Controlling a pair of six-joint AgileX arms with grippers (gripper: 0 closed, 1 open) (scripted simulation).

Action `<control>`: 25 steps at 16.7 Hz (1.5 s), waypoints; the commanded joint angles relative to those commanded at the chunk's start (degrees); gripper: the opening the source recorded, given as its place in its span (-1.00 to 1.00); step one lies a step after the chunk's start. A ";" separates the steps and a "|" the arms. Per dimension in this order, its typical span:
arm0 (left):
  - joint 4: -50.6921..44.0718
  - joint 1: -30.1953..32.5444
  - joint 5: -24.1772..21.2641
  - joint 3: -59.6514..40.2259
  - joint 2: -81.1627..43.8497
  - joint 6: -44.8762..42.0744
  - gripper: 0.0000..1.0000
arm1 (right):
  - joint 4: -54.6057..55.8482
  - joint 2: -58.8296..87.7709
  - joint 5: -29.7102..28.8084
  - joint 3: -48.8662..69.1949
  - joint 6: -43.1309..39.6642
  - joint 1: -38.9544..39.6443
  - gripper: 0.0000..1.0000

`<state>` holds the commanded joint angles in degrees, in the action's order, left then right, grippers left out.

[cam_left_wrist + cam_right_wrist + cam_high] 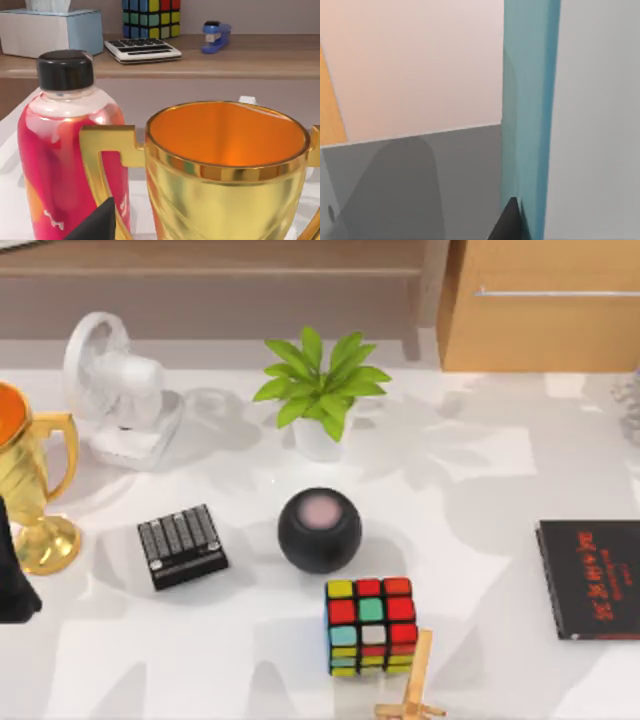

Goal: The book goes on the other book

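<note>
Beside the right gripper's finger (512, 222), the teal book (527, 100) stands upright; grip unclear.

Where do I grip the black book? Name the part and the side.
The black book lies flat and thin on the table, so a pinch from above finds little. Probably take its left edge, coming low from the top view's left, where bare table lies between it and the cube.
</note>
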<state>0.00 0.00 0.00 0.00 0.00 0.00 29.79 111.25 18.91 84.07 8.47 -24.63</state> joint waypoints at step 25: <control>0.00 0.00 0.00 0.00 0.00 0.00 1.00 | -23.85 -71.48 -34.41 -81.39 90.81 41.09 -1.00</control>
<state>0.00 0.00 0.00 0.00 0.00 0.00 5.94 39.77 -15.50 2.68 99.29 16.47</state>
